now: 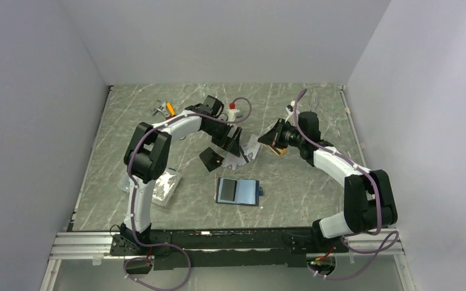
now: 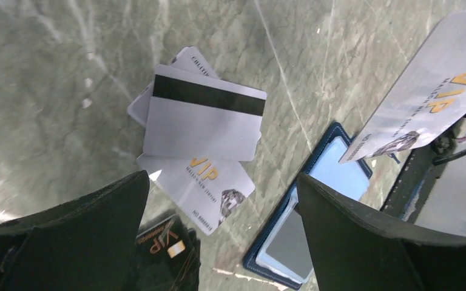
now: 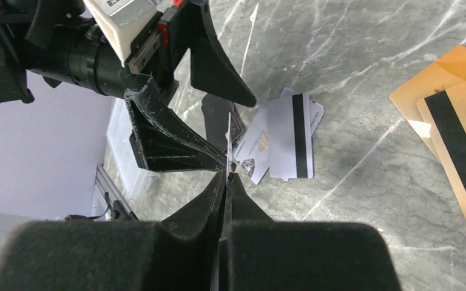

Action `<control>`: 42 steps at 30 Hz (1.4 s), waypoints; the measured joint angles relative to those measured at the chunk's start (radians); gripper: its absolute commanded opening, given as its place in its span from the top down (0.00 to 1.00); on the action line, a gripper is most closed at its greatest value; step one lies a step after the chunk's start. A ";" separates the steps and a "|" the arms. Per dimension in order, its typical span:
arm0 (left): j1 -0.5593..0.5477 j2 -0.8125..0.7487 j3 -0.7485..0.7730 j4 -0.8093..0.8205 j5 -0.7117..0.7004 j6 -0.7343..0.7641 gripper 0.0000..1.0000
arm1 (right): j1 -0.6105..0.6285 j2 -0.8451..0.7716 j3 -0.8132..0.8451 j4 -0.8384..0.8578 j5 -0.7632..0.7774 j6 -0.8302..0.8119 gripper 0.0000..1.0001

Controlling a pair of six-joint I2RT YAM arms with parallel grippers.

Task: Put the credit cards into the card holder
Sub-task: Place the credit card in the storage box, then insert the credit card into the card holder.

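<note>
Now, right claw [image 3: 227, 177] pinches a silver card [image 2: 425, 91] edge-on.
Left claw [image 2: 222, 182] gapes wide above loose cards [image 2: 203, 121] on the table [image 2: 48, 91].

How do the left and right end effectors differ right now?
The left end effector stands wide open and empty; the right end effector is shut. The left one hangs over the loose silver cards lying on the table; the right one pinches a silver card by its edge, holding it up off the table. Both are black and sit close together above the table.
</note>
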 measured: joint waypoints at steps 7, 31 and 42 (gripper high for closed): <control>0.000 -0.110 -0.024 -0.067 -0.109 0.062 0.01 | 0.000 -0.042 -0.002 -0.001 -0.034 0.002 1.00; 0.068 -0.599 0.190 -0.400 -0.132 0.433 0.01 | 0.043 -0.155 -0.024 0.188 -0.315 0.060 1.00; 0.073 -0.810 -0.120 -0.233 -0.098 0.360 0.08 | 0.137 -0.209 0.003 0.177 -0.338 0.007 1.00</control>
